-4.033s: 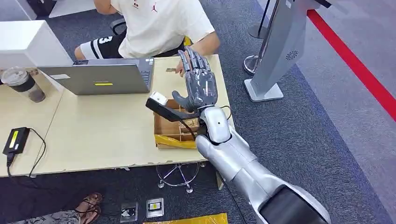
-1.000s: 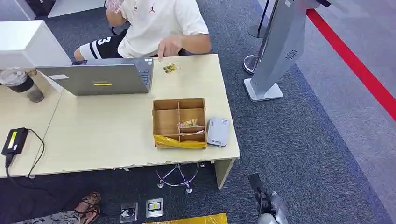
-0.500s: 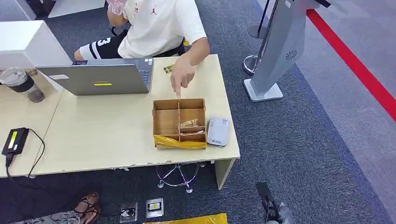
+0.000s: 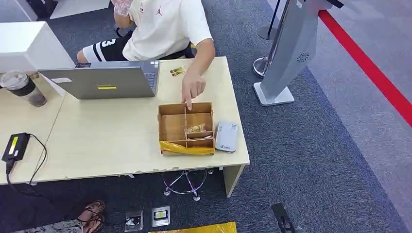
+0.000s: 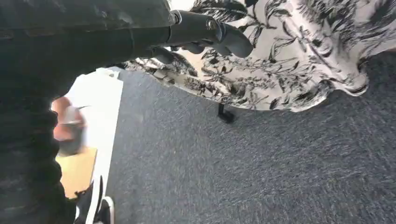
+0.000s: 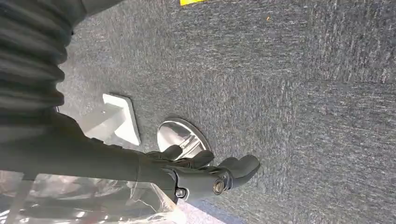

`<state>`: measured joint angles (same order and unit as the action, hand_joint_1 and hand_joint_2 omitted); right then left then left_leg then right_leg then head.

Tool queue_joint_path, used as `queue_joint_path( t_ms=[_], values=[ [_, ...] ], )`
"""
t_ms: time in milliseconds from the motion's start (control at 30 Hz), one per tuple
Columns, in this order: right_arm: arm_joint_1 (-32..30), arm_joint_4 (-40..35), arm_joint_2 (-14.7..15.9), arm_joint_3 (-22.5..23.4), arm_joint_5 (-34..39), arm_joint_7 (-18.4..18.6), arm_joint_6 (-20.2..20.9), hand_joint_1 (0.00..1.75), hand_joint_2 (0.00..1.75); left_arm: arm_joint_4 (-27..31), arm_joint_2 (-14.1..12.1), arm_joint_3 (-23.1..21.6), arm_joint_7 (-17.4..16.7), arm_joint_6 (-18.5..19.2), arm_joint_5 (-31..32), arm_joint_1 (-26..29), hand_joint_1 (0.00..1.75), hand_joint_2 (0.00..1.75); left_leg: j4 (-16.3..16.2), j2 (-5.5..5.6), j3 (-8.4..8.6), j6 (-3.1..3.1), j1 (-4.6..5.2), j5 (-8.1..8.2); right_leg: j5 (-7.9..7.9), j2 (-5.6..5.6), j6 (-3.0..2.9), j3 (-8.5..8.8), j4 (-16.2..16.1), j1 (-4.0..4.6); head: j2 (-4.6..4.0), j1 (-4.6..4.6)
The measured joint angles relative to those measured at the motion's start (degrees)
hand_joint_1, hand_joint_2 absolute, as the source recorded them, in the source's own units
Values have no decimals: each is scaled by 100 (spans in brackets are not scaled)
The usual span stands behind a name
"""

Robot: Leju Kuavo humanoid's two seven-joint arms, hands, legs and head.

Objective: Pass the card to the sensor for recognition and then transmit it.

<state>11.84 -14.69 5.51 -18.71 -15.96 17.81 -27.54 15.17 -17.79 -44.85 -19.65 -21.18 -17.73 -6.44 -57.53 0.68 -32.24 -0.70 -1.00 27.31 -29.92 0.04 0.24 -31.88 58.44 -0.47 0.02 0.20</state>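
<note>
From the head cam I'm looking down at the beige table, its right edge at about 3 o'clock giving straight onto open dark carpet. A grey kiosk stand sits at 1 o'clock, and a red floor stripe runs past it.

My left hand hangs over carpet beside some floral fabric, fingers loosely curled apart, holding nothing. My right hand also hangs over carpet, fingers apart and empty.

The cardboard divider box sits near the table's right end with small packets in its right compartments. A person's hand touches its far rim. The white card reader lies just beside the box at 3 o'clock. The card lies on the table at 12 o'clock of the box, beside the laptop.
</note>
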Motion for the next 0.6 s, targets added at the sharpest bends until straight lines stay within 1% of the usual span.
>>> queue_joint_path(
  t_ms=[100,200,267,300,333,367,433,467,500,567,600],
  values=[
    [-1,9,28,9,132,-191,-142,0,175,0,0,-9,42,0,33,-1,0,175,0,0,-1,0,0,0,0,0,0,1,0,0,0,-2],
    [47,11,61,142,625,-871,-639,0,175,2,0,-13,44,-9,57,-5,0,175,0,0,-2,0,0,0,0,-1,0,4,1,0,0,2],
    [129,9,94,229,765,-1308,-922,0,175,2,0,-13,44,-9,72,-8,0,175,0,-1,-2,0,0,0,2,-1,2,4,1,0,0,2],
    [213,-15,118,338,598,-1760,-1088,0,175,0,2,-13,46,-9,100,-11,0,175,0,-2,-2,0,2,-1,4,-1,4,5,2,-2,0,0],
    [283,-68,127,490,230,-2122,-1170,0,175,2,7,-13,53,-11,125,-13,0,175,0,-4,-1,0,2,-1,5,-1,4,5,2,-2,0,2],
    [350,-162,125,720,-317,-2471,-1211,0,175,0,11,-13,61,-15,142,-17,0,175,0,-5,-1,1,2,-3,8,-1,4,6,3,-1,0,2],
    [487,-471,70,1323,-1338,-3125,-1226,0,175,0,24,-13,101,-17,173,-24,0,175,0,-4,0,5,1,-7,9,-1,4,7,2,-1,0,2],
    [563,-648,27,1611,-1644,-3332,-1231,0,175,2,31,-13,109,-20,175,-27,0,175,0,-2,1,5,1,-10,9,-3,3,6,2,-1,0,0],
    [629,-781,-20,1839,-1773,-3412,-1231,0,175,2,35,-13,116,-20,177,-30,0,175,0,3,0,10,1,-13,9,-9,4,7,2,-1,0,0],
    [700,-1056,-116,2359,-1840,-3609,-1231,0,175,0,52,-13,120,-20,177,-28,0,175,-1,22,-3,12,1,-18,8,-30,4,11,2,-1,0,2],
    [699,-1232,-172,2616,-1812,-3844,-1235,0,175,0,61,-13,122,-15,179,-24,0,175,0,25,-7,12,1,-17,8,-34,4,12,2,0,0,4]
  ],
)
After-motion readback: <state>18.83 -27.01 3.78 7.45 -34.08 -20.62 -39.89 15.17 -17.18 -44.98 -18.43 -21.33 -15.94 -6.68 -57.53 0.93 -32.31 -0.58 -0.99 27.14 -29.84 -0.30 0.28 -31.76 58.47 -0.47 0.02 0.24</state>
